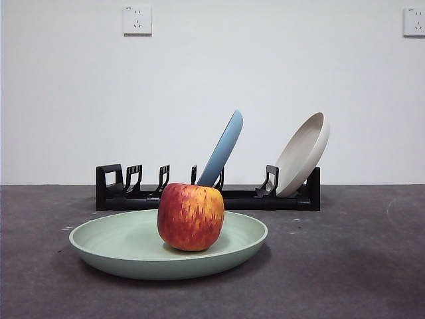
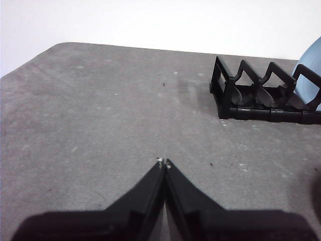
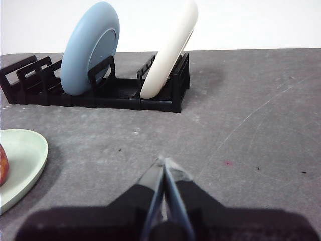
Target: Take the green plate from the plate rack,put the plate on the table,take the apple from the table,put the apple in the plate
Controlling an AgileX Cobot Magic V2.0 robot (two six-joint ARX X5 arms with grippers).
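The green plate (image 1: pixel 133 249) lies flat on the table (image 1: pixel 345 266) in front of the plate rack (image 1: pixel 265 198). The apple (image 1: pixel 190 216) stands in the plate, near its middle. In the right wrist view the plate's rim (image 3: pixel 22 160) and a sliver of the apple (image 3: pixel 2 165) show at the side. My left gripper (image 2: pixel 164 162) is shut and empty above bare table, away from the rack's end (image 2: pixel 261 95). My right gripper (image 3: pixel 163 161) is shut and empty above the table, in front of the rack (image 3: pixel 100 93). Neither gripper shows in the front view.
A light blue plate (image 1: pixel 223 149) and a cream-white plate (image 1: pixel 304 154) lean in the rack's slots; both also show in the right wrist view, blue (image 3: pixel 90 47) and white (image 3: pixel 170 50). A white wall stands behind the table.
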